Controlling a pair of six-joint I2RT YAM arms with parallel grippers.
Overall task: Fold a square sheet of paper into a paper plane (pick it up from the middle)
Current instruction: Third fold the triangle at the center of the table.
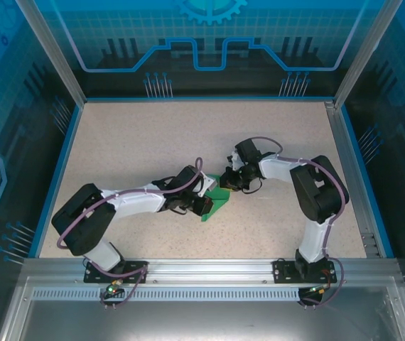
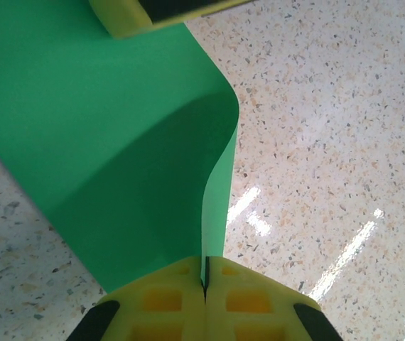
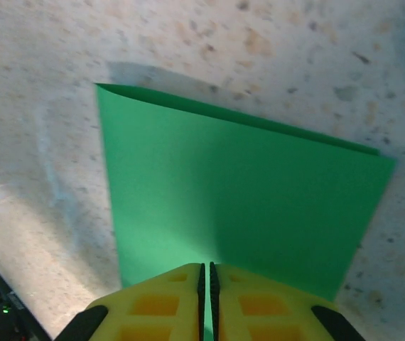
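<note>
Where your two arms meet, a little right of the table's centre, the green sheet of paper (image 1: 215, 206) lies under both claws. From overhead you see it as a small slanted green patch, and whether its lower corner touches the tabletop cannot be told from there.

In the left wrist view the sheet of paper (image 2: 117, 142) is not flat. It rises from the fingers as a broad panel and curls over on itself along its right side, so that edge forms a soft rounded bend rather than a crease. In the right wrist view the sheet of paper (image 3: 238, 192) looks smooth, with a second layer showing as a thin darker strip along its far edge and its shadow cast on the surface behind.

Your left gripper (image 2: 204, 275) is closed, its yellow fingers (image 2: 163, 298) pressed together with the paper's near edge pinched in the seam. Your right gripper (image 3: 206, 273) is also closed, over the paper without gripping it, with only a sliver of green showing between its pads. A yellow fingertip of it (image 2: 128, 18) shows at the sheet's far edge.

Beneath everything lies the speckled beige table (image 1: 131, 142), bordered in blue.
</note>
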